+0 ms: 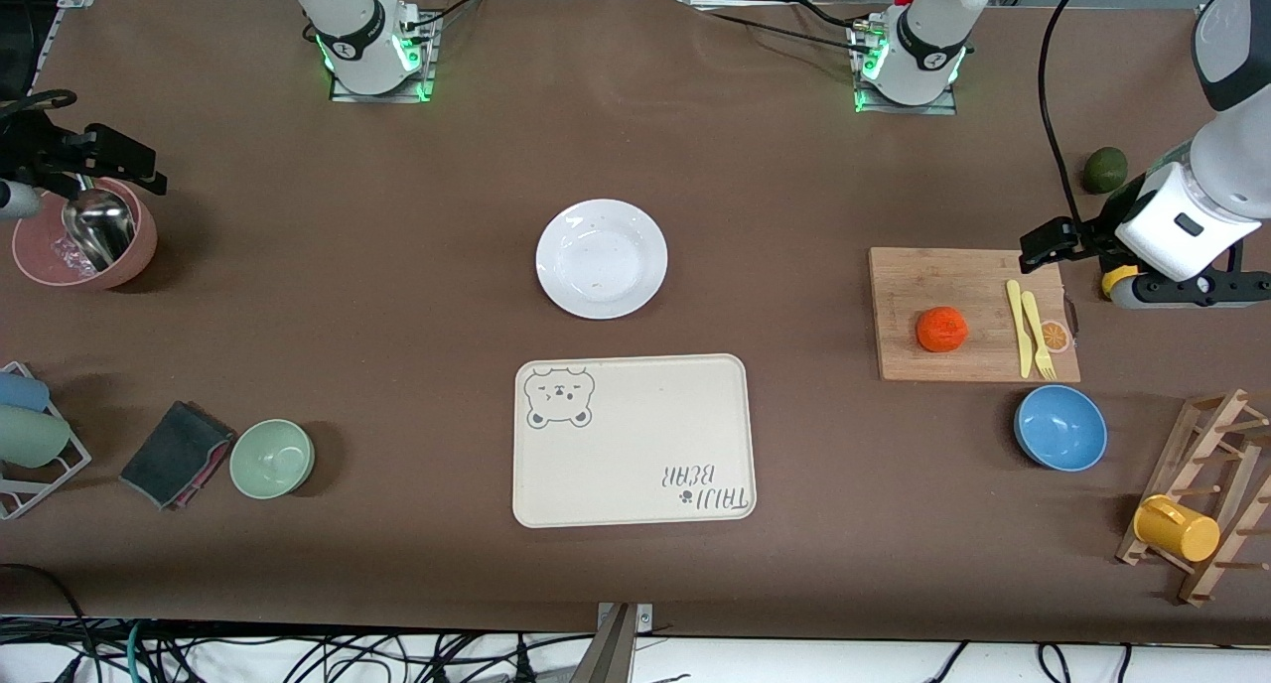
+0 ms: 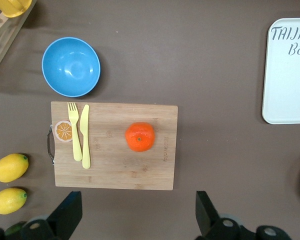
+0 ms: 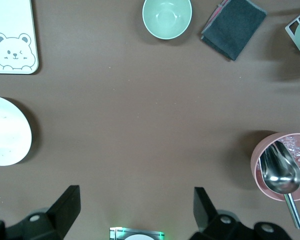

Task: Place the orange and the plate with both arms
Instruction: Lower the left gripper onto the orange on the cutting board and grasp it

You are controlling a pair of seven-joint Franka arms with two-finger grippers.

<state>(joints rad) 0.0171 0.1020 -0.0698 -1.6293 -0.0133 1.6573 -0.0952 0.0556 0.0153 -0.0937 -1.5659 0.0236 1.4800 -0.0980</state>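
The orange (image 1: pixel 941 329) (image 2: pixel 139 136) lies on a wooden cutting board (image 1: pixel 923 276) toward the left arm's end of the table. The white plate (image 1: pixel 602 258) (image 3: pixel 5 131) sits bare in the middle of the table, farther from the front camera than the cream bear-print tray (image 1: pixel 633 440). My left gripper (image 2: pixel 137 220) (image 1: pixel 1192 288) hangs high by the board, open and holding nothing. My right gripper (image 3: pixel 136 215) hangs high over the right arm's end of the table, beside the pink bowl (image 3: pixel 257 165), open and holding nothing as well.
A yellow fork and knife (image 1: pixel 1029 329) lie on the board. A blue bowl (image 1: pixel 1059 428), a mug rack (image 1: pixel 1206 494), two lemons (image 2: pixel 9 167) and an avocado (image 1: pixel 1104 170) surround it. A green bowl (image 1: pixel 272 458) and dark cloth (image 1: pixel 174 455) lie near the pink bowl with its scoop (image 1: pixel 99 228).
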